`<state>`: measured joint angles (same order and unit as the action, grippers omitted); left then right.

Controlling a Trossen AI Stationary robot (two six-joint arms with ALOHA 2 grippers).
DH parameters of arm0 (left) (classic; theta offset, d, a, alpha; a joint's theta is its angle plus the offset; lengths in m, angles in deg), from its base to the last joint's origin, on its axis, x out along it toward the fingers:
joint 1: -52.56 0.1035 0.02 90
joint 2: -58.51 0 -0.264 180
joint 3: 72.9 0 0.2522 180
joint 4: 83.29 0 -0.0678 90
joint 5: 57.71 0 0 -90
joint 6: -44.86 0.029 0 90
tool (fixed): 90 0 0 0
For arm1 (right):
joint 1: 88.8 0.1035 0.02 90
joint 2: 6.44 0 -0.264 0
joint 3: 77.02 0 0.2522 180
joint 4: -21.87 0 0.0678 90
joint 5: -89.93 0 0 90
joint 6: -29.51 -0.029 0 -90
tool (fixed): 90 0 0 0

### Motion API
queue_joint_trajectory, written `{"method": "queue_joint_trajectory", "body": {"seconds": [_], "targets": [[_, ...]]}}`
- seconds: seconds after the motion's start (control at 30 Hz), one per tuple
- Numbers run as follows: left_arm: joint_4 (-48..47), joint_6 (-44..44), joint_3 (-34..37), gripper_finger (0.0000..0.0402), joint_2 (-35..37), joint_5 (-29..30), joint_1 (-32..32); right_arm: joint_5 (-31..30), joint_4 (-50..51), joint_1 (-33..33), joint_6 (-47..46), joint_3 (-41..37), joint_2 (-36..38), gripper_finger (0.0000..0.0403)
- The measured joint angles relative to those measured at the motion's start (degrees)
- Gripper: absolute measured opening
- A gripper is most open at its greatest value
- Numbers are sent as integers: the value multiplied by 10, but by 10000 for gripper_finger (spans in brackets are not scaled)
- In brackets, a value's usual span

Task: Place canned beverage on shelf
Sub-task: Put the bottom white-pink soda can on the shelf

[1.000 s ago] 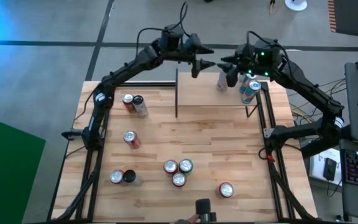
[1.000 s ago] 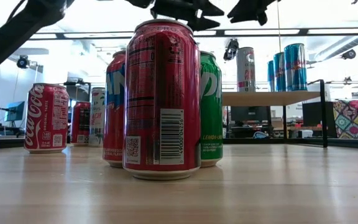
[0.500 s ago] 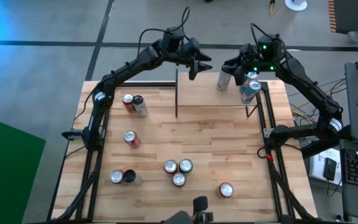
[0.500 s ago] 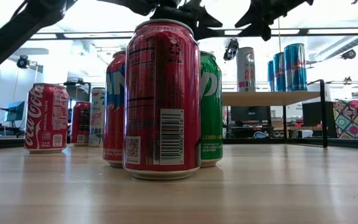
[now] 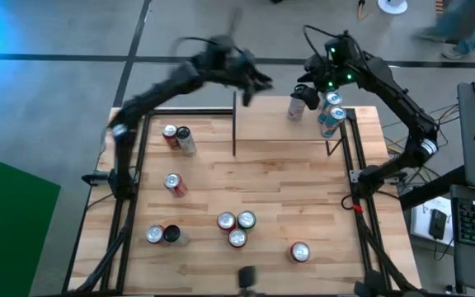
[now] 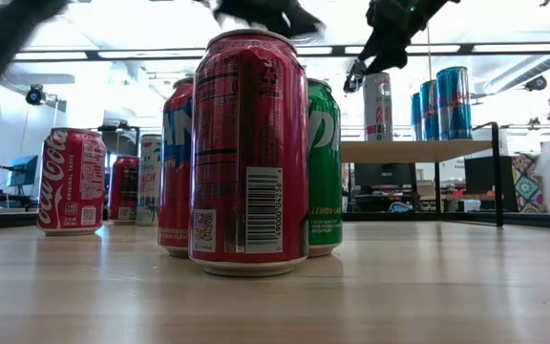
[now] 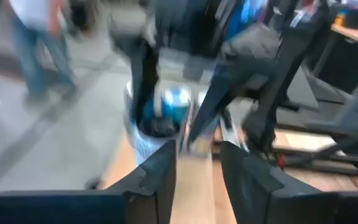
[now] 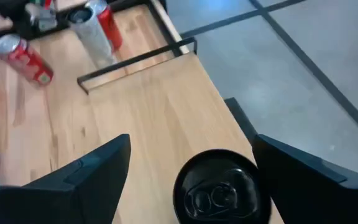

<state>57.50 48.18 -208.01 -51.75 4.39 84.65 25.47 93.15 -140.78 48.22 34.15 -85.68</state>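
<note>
Our right fingers (image 8: 92,171) were spread wide, one on each side of the silver can (image 8: 219,186) but not touching it. That can stood upright on the shelf (image 5: 275,124), near three blue cans (image 5: 331,111) at its right end. Our right gripper (image 5: 310,89) hung just above it. Our left fingers (image 7: 160,180) were closing, holding nothing. We thought a low swing could tip the can off the edge. More cans (image 5: 236,228) waited on the surface (image 5: 303,190).

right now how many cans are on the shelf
4: a silver can near the shelf's middle, and three blue cans side by side at its end on the right arm's side. None seem hidden.
</note>
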Motion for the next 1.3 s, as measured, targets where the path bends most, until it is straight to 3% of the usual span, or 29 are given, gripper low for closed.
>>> {"method": "queue_joint_trajectory", "body": {"seconds": [0.13, 0.37, 0.43, 0.53, 0.73, 0.97, 1.3], "targets": [[48, 14, 107, 83, 118, 50, 16, 30, 17, -9, 7, 45, -19, 325], [313, -120, 436, 77, 239, 64, 13, 45, 45, -13, 64, 28, 5, 325], [388, -153, 491, 77, 275, 76, 14, 44, 41, -13, 78, 18, 7, 325], [421, -168, 547, 77, 307, 98, 16, 45, 34, -13, 75, 10, 6, 332], [415, -152, 570, 83, 337, 132, 18, 40, 33, -16, 69, -9, -7, 360], [375, -159, 564, 121, 332, 142, 19, -29, 28, -17, 76, -13, -7, 363], [355, -158, 557, 144, 332, 149, 20, -26, 30, -18, 80, -13, -6, 363]]}}
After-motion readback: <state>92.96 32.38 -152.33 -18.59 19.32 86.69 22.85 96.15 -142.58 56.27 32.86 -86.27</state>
